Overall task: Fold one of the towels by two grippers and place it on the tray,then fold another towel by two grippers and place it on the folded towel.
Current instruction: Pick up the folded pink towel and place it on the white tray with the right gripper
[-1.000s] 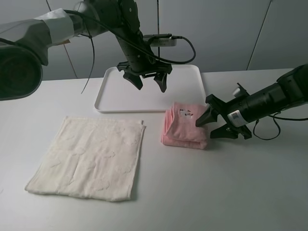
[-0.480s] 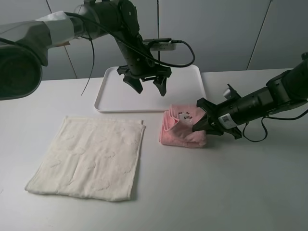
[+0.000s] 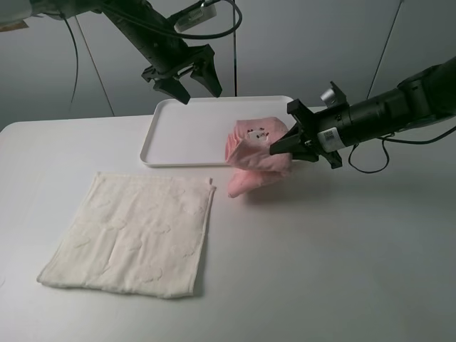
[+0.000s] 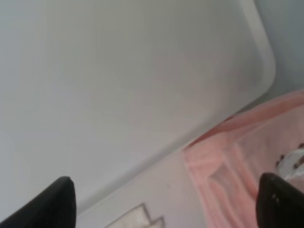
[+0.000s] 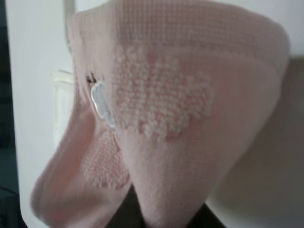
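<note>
My right gripper (image 3: 279, 147) is shut on the folded pink towel (image 3: 254, 152) and holds it lifted off the table, by the white tray's (image 3: 187, 130) front right corner. The towel hangs down from the jaws and fills the right wrist view (image 5: 161, 118). My left gripper (image 3: 189, 80) is open and empty, raised above the tray's far left side. Its two dark fingertips (image 4: 57, 202) frame the tray (image 4: 118, 80) and the pink towel (image 4: 237, 161) in the left wrist view. The cream towel (image 3: 135, 231) lies flat and unfolded on the table at front left.
The white table (image 3: 320, 271) spreads around the towels. The right arm's cable (image 3: 370, 153) loops over the table at the right. A grey wall stands behind the tray.
My right gripper closed on the pink towel and lifted it up and back toward the tray. My left gripper rose and moved left, still above the tray.
</note>
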`<state>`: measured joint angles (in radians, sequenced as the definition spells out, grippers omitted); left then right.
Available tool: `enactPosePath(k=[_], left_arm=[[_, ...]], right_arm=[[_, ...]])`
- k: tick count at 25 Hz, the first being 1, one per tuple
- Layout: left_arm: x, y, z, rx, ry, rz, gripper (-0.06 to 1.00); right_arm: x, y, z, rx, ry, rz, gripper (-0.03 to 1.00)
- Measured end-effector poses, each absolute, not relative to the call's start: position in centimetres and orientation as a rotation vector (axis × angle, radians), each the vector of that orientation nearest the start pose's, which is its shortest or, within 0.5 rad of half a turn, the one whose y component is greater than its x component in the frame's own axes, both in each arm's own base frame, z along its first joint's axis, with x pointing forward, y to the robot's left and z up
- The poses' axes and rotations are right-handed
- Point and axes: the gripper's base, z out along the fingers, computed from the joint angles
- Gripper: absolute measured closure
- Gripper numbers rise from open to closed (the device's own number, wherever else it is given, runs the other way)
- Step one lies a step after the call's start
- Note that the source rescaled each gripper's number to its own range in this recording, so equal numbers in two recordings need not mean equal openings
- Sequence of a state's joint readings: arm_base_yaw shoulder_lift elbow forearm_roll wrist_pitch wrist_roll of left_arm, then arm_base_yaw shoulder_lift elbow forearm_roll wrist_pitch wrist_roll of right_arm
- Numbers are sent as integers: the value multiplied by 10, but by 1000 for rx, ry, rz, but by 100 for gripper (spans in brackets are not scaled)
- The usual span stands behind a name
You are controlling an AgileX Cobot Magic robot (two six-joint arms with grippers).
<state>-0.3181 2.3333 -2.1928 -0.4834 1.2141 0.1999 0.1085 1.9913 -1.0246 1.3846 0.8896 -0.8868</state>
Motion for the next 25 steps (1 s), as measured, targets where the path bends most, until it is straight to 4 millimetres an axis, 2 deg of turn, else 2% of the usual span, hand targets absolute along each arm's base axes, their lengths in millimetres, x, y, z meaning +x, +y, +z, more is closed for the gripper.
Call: enactPosePath(k=[7, 9, 10, 13, 15, 20, 25], left_arm=[[461, -156, 242, 619, 2708, -678, -3], [464, -148, 244, 594, 2695, -707, -3], [465, -144, 244, 582, 2694, -713, -3], [468, -134, 246, 552, 2689, -719, -3], [469, -129, 246, 536, 2689, -718, -3], [472, -119, 246, 506, 2690, -715, -3], [473, -117, 246, 509, 2689, -707, -3]], right_arm=[[400, 115, 206, -50, 2521, 1318, 88], [417, 118, 223, -64, 2478, 1359, 88], [423, 120, 225, -55, 2477, 1385, 88], [449, 125, 224, -28, 2462, 1416, 88], [464, 129, 215, -13, 2467, 1420, 88], [491, 156, 197, -8, 2425, 1505, 88], [503, 177, 157, 44, 2401, 1619, 88]])
